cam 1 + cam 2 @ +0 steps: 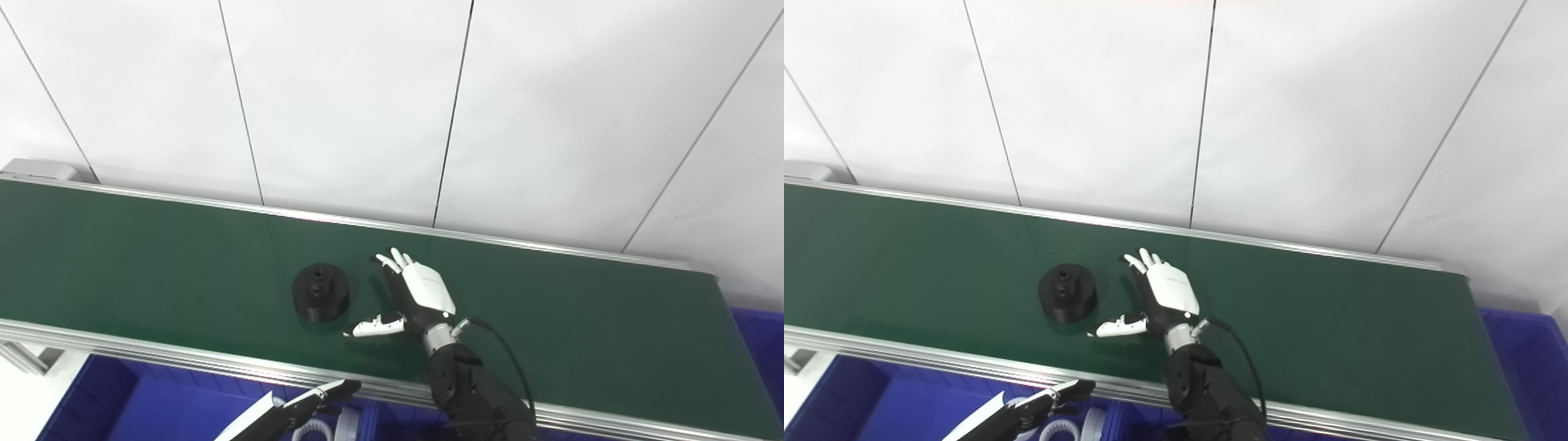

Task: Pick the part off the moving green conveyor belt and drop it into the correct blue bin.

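Note:
A black round part (pixel 320 292) with a raised hub sits on the green conveyor belt (pixel 153 257), left of centre. My right hand (pixel 411 295) hovers over the belt just right of the part, open, fingers spread and thumb pointing toward the part, not touching it. My left hand (pixel 312 401) is low at the bottom edge below the belt's front rail, over a blue bin (pixel 165 407); its white body and dark fingers show. In the right eye view the part (pixel 1067 292) and right hand (pixel 1160 297) stand the same way.
White ring-shaped parts (pixel 1072 429) lie in the blue bin under the left hand. Another blue bin (pixel 759 349) sits beyond the belt's right end. A white panelled wall (pixel 392 104) rises right behind the belt. The belt has aluminium rails (pixel 184 361) front and back.

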Motion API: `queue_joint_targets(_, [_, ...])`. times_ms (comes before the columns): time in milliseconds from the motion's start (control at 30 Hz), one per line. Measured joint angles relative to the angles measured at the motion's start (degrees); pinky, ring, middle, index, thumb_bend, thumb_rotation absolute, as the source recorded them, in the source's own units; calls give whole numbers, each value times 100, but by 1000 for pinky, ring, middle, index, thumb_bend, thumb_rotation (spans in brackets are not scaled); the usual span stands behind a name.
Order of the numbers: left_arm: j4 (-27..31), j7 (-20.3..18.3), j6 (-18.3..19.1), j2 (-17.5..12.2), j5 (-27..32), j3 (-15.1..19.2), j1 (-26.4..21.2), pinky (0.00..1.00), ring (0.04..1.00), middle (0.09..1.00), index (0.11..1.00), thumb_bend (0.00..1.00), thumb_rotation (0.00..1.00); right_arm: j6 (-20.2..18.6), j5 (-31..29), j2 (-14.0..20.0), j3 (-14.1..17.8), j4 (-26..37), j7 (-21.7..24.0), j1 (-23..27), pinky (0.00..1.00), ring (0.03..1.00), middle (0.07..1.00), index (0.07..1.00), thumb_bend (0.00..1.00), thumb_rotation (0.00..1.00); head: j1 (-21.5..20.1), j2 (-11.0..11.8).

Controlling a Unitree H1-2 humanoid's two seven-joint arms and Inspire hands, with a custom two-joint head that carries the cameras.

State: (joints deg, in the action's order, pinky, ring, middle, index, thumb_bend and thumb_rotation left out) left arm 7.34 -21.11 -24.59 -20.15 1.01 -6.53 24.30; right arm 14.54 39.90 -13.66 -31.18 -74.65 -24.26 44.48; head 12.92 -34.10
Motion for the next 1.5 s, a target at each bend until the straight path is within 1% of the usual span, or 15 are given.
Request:
queue_joint_targets(233, [196,-35,-2,-67,16,80,54,864,925,946,917,537,500,-172,11,-239,-220,-337,-68,176,980,1000,1000,851,1000,444,62,-44])
queue_joint_targets(267, [196,-44,-3,-67,39,80,54,866,926,944,917,539,504,-215,13,-280,-259,-357,-83,189,988,1000,1000,825,1000,424,88,-61])
queue_joint_targets(367, [200,-65,-3,-67,132,96,68,869,927,944,918,540,503,-277,15,-353,-330,-399,-112,193,984,1000,1000,802,1000,418,88,-79])
queue_joint_targets(467, [201,-106,-3,-67,156,131,98,859,921,941,913,539,487,-357,58,-409,-446,-499,-203,211,963,992,963,707,1000,346,79,-88])
queue_joint_targets(500, [202,-112,-3,-65,180,142,117,858,920,940,913,538,482,-397,61,-420,-467,-505,-281,211,961,989,957,693,1000,333,79,-88])
queue_joint_targets(533, [204,-115,-3,-65,188,152,130,861,922,941,913,543,493,-417,61,-425,-480,-505,-318,213,961,982,937,657,983,303,70,-97])
queue_joint_targets(633, [207,-124,-3,-65,190,174,146,861,921,939,913,543,492,-495,54,-437,-517,-505,-467,243,963,966,903,605,944,253,70,-106])
queue_joint_targets(667, [207,-132,-3,-65,197,179,146,862,921,939,911,545,489,-507,52,-440,-532,-505,-511,258,963,954,884,580,929,218,70,-106])
queue_joint_targets(700, [208,-140,-3,-65,237,183,146,862,921,939,911,545,488,-508,49,-442,-536,-505,-548,268,965,947,873,526,691,176,44,-140])
queue_joint_targets(767, [212,-172,-3,-65,264,192,145,864,922,939,910,546,485,-508,26,-445,-546,-503,-629,273,965,938,860,500,579,155,35,-141])
queue_joint_targets(833, [212,-210,-3,-65,271,201,146,868,924,941,913,548,492,-502,-13,-444,-549,-498,-697,274,953,917,838,487,531,143,18,-167])
queue_joint_targets(1000, [212,-260,-3,-63,386,211,141,869,923,941,914,552,506,-497,-22,-450,-622,-495,-885,268,929,894,810,484,524,138,9,-193])
queue_joint_targets(1100, [212,-297,-3,-62,383,210,138,874,929,943,917,558,544,-495,-23,-450,-641,-495,-962,258,920,882,798,485,524,138,-9,-202])
queue_joint_targets(1267, [211,-348,-3,-60,382,210,114,877,932,943,918,561,546,-454,-60,-443,-639,-491,-1040,243,910,877,797,485,524,139,-9,-202])
queue_joint_targets(1500, [187,-369,-3,-10,384,208,65,871,927,941,916,546,526,-249,-88,-339,-584,-307,-1164,116,898,869,797,486,524,139,-185,-220])
